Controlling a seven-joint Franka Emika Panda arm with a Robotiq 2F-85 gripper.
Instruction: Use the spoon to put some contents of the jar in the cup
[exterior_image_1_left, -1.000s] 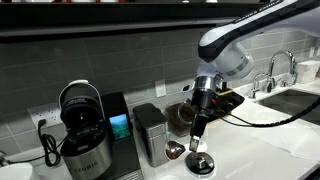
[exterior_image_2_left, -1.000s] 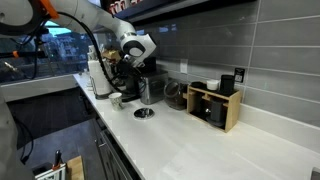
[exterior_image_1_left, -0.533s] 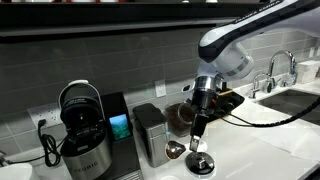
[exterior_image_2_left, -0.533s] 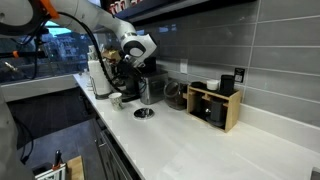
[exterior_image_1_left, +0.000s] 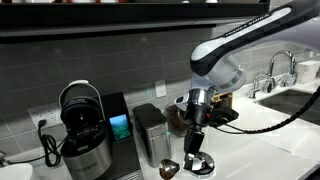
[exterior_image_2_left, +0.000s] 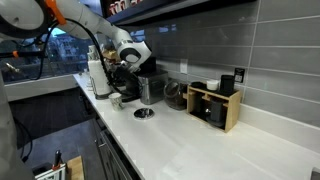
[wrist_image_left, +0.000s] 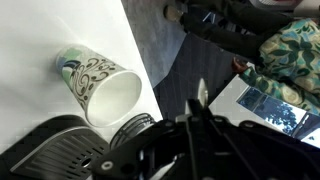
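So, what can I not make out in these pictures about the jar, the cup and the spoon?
Jar: how full it is. The gripper covers part of it in an exterior view, and it is too small.
Cup: the inside can be made out. It is pale and looks empty in the wrist view.
Spoon: a thin pale strip sticks out of the shut gripper in the wrist view, too blurred to name.

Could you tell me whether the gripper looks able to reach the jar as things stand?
Probably yes. The gripper, shut on what seems the spoon, hangs near the cup; the jar stands close behind with nothing visible between them, the canister beside it.
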